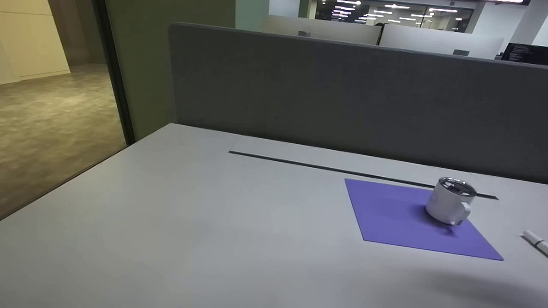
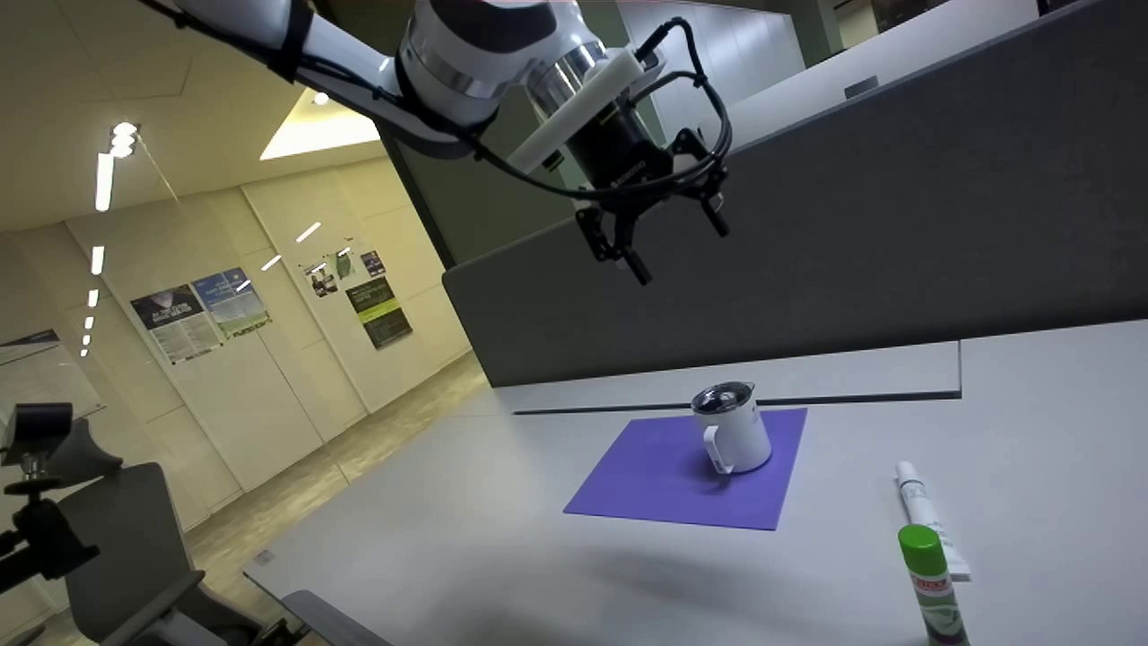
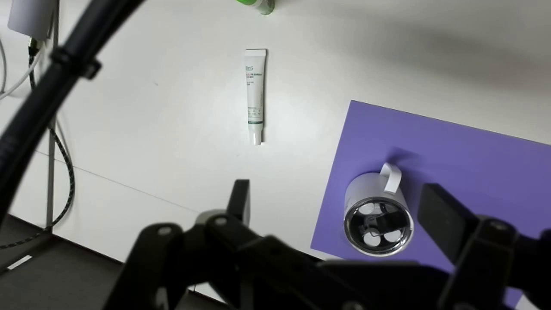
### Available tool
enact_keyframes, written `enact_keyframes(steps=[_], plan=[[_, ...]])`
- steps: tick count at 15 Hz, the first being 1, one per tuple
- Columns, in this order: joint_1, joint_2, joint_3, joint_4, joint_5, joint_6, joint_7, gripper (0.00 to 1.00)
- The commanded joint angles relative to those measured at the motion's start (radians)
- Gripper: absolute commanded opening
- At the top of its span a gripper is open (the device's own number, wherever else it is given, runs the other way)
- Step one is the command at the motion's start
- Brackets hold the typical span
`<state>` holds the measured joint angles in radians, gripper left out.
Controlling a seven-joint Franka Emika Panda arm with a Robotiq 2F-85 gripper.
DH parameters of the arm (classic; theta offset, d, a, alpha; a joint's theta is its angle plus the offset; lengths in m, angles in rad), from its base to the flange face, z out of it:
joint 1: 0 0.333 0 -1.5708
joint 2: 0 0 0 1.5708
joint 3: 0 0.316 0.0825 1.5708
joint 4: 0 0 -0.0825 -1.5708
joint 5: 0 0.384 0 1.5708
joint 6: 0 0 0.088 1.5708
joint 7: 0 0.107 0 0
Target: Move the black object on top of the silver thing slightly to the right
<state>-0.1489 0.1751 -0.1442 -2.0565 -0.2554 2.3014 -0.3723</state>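
Observation:
The silver thing is a squat grey-white handled cup [image 1: 445, 207] with a silver-rimmed clear lid. It stands upright on the purple mat [image 1: 385, 214] and shows in both exterior views [image 2: 743, 441]. In the wrist view the cup [image 3: 366, 186] is seen from above, its handle towards the top of the picture. The black object is a small dark flat tab [image 3: 392, 221] on the lid, right of the lid's middle. My gripper [image 2: 679, 248] is open and empty, well above the cup. In the wrist view the gripper's fingers [image 3: 337, 196] appear either side of the cup, touching nothing.
A white tube [image 3: 255, 90] lies on the desk beside the mat. A green-capped stick [image 2: 933, 583] stands near the tube. A grey partition [image 1: 342, 98] runs along the back. A thin black line [image 1: 295, 162] crosses the desk behind the mat. A cable [image 3: 69, 181] hangs at the wrist view's left.

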Motion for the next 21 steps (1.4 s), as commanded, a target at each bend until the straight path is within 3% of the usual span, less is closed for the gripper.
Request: enact_keyframes(steps=[1,5,6,7,11,16,18,21], plan=[[0.001,0.064,0.013,0.089,-0.004,-0.081,-0.017,1.00],[-0.005,0.174,0.058,0.195,0.051,0.004,-0.115,1.00],[-0.005,0.208,0.071,0.224,0.057,0.039,-0.129,0.82],[-0.009,0.238,0.089,0.247,0.073,0.061,-0.160,0.73],[-0.009,0.337,0.140,0.302,0.092,0.085,-0.211,0.45],[-0.008,0.426,0.156,0.329,0.078,0.109,-0.218,0.11],[-0.013,0.457,0.160,0.342,0.085,0.090,-0.220,0.01],[-0.019,0.498,0.160,0.358,0.086,0.103,-0.216,0.00]])
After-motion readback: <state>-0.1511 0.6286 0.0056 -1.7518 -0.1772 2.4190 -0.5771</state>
